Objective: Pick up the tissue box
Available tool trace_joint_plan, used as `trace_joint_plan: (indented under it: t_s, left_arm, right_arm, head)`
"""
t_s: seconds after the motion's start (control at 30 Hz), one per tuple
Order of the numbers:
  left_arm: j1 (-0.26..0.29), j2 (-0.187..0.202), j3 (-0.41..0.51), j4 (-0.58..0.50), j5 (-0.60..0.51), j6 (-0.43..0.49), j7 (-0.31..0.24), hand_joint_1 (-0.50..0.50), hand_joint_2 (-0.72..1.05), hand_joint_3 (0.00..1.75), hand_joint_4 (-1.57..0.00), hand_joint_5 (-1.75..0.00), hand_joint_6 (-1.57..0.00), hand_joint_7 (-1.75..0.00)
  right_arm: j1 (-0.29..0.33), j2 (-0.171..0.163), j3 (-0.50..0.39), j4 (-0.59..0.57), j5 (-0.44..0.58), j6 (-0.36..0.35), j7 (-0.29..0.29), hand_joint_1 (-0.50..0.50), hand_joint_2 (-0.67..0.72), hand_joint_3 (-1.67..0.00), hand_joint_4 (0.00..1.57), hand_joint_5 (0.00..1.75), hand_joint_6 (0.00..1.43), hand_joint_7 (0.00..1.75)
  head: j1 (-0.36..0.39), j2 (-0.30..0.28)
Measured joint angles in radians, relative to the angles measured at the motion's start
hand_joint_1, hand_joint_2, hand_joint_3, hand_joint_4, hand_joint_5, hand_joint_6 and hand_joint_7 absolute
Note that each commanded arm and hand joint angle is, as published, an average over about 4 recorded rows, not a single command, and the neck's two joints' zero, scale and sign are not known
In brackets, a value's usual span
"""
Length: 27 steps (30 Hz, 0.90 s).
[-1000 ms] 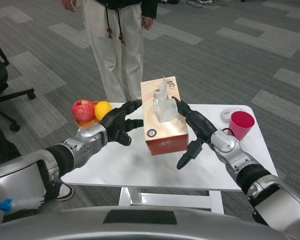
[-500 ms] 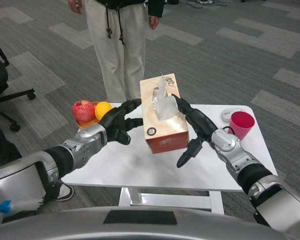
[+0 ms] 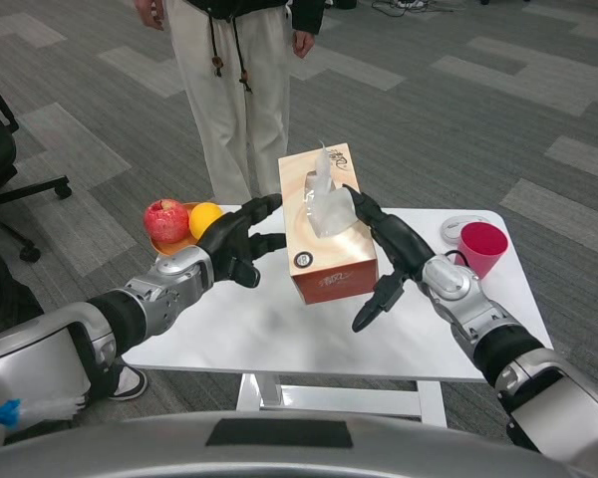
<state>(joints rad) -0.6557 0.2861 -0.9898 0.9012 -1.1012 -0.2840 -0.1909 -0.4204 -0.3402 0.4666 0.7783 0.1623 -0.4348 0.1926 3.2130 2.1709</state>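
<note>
- The white table (image 3: 279, 334) lies under both hands, its bare top spreading toward the robot below them.
- A person (image 3: 234, 90) in pale trousers stands on the carpet beyond the table's far edge, behind the left hand and a little to its far side.
- A black office chair (image 3: 5, 169) stands on the floor well to the left of the left hand, off the table.
- The tissue box (image 3: 324, 234), orange-brown with a white tissue standing out of its top, is clasped between the two hands and seems raised above the table, its far end tipped up.
- The left hand (image 3: 234, 244) has its fingers spread and pressed on the box's left side.
- The right hand (image 3: 389, 261) presses the box's right side with its upper fingers, while one finger points down toward the table, clear of the box.
- A pink cup (image 3: 480, 249) stands on the table just right of the right hand, apart from it.
- A small white round thing (image 3: 461, 227) lies behind the cup, near the table's far right corner.
- A red apple (image 3: 165, 219) and an orange (image 3: 205, 219) sit in an orange dish (image 3: 171, 245) just beyond the left hand, close to its knuckles but whether touching I cannot tell.
</note>
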Motion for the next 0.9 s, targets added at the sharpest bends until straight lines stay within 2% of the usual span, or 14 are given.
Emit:
trace_joint_plan:
  t_s: [0.8, 0.9]
  left_arm:
    - [0.002, 0.001, 0.005, -0.003, 0.003, 0.000, 0.000, 0.50, -0.64, 0.09, 0.00, -1.03, 0.00, -0.21]
    - [0.002, 0.001, 0.005, -0.005, 0.004, 0.000, 0.000, 0.50, -0.64, 0.04, 0.00, -1.03, 0.00, -0.21]
  right_arm:
    - [0.001, 0.000, -0.001, -0.004, 0.000, 0.000, 0.000, -0.08, 0.15, -0.16, 0.00, 0.10, 0.00, 0.00]
    - [0.001, -0.001, -0.001, -0.004, 0.000, 0.000, 0.000, -0.08, 0.15, -0.16, 0.00, 0.10, 0.00, 0.00]
  head:
    - [0.000, -0.002]
    - [0.000, -0.002]
